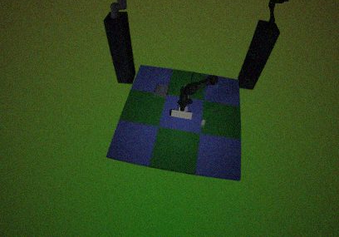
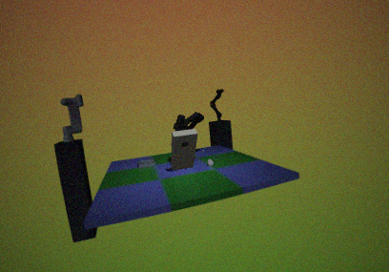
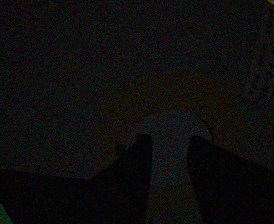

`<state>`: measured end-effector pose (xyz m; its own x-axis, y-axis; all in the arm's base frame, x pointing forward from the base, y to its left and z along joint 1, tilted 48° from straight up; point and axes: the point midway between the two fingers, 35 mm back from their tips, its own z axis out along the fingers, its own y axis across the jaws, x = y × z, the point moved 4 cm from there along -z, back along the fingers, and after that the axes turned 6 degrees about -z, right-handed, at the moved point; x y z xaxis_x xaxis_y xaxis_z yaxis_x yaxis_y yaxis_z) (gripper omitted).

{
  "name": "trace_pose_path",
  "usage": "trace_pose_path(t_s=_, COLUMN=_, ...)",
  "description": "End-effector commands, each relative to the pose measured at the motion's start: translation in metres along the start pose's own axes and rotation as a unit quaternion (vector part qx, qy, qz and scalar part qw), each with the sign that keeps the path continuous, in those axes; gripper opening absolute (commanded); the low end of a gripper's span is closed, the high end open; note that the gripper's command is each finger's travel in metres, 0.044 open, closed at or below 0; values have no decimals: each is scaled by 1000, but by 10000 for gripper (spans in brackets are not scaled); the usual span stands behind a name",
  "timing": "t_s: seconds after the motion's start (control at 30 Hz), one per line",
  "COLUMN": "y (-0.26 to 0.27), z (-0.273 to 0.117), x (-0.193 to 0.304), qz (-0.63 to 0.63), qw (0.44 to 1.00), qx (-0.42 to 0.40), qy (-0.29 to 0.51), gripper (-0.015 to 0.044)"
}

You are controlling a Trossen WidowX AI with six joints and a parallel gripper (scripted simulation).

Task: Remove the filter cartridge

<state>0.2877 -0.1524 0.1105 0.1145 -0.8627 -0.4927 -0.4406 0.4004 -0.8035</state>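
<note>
The service panel (image 1: 186, 115) (image 2: 177, 156) stands upright; its dark front fills the wrist view. The filter cartridge (image 3: 174, 122) is a grey disc inside a dull orange ring on that front. My gripper (image 1: 182, 108) (image 3: 168, 141) is at the panel's front, shut on the cartridge, with one dark finger on each side of its middle. The two slots are hidden by the fingers and the dark. I cannot tell whether the disc is flush. In the exterior view the panel hides the fingers. The grey tray (image 1: 161, 90) (image 2: 146, 163) lies to one side of the panel.
A small white object (image 1: 203, 122) (image 2: 210, 162) lies on the checkered table (image 1: 174, 150) (image 2: 191, 192), on the panel's other side from the tray. Two dark pedestals (image 1: 120, 51) (image 1: 259, 53) carrying other arms stand beyond the table's edges. A printed label (image 3: 265, 60) is on the panel.
</note>
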Motion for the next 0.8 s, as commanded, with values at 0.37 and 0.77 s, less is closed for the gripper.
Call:
trace_pose_path(t_s=0.37, y=-1, z=8, x=0, qz=12, qw=1000, qx=-4, qy=6, gripper=0)
trace_pose_path(t_s=0.77, y=-1, z=8, x=0, qz=12, qw=1000, qx=-4, qy=6, gripper=0)
